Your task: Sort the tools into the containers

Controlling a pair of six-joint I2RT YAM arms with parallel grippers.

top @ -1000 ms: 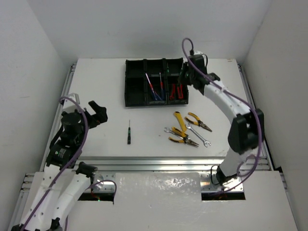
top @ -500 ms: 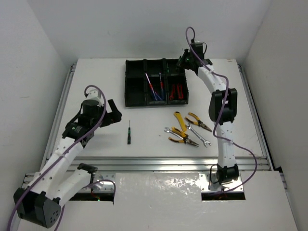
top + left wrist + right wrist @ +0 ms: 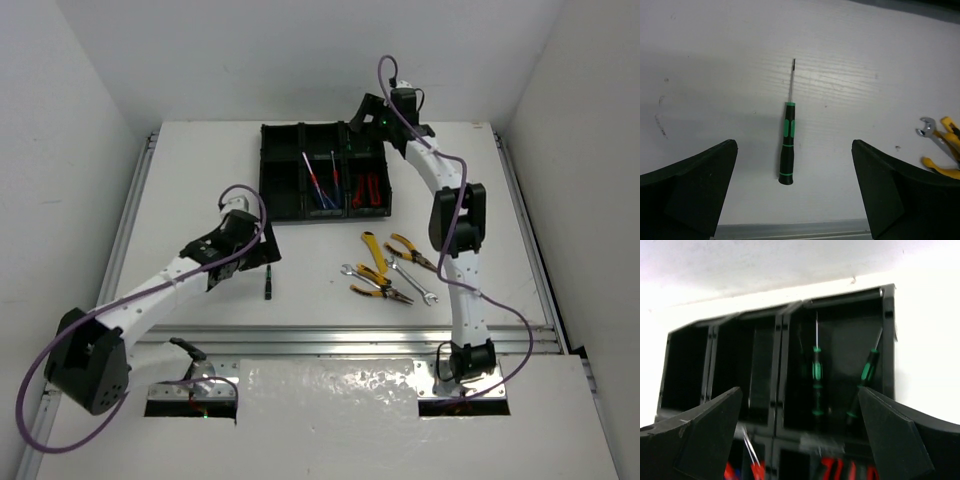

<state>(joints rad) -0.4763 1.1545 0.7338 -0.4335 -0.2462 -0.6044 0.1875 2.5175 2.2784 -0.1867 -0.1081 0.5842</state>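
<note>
White table [image 3: 200, 180]: L gripper [image 3: 793, 147] has swung over small screwdriver [image 3: 787, 145], jaws wide, empty (pick likely next). R gripper [image 3: 800, 390] also wide, empty, over tray [image 3: 780, 360].

Screwdriver [image 3: 787, 145] left of pliers [image 3: 374, 248]; tray [image 3: 281, 198] behind both.

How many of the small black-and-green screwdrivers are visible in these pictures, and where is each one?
3. One screwdriver lies on the table. Two more are in the far right compartment of the tray. Others may be hidden in dark compartments.
</note>
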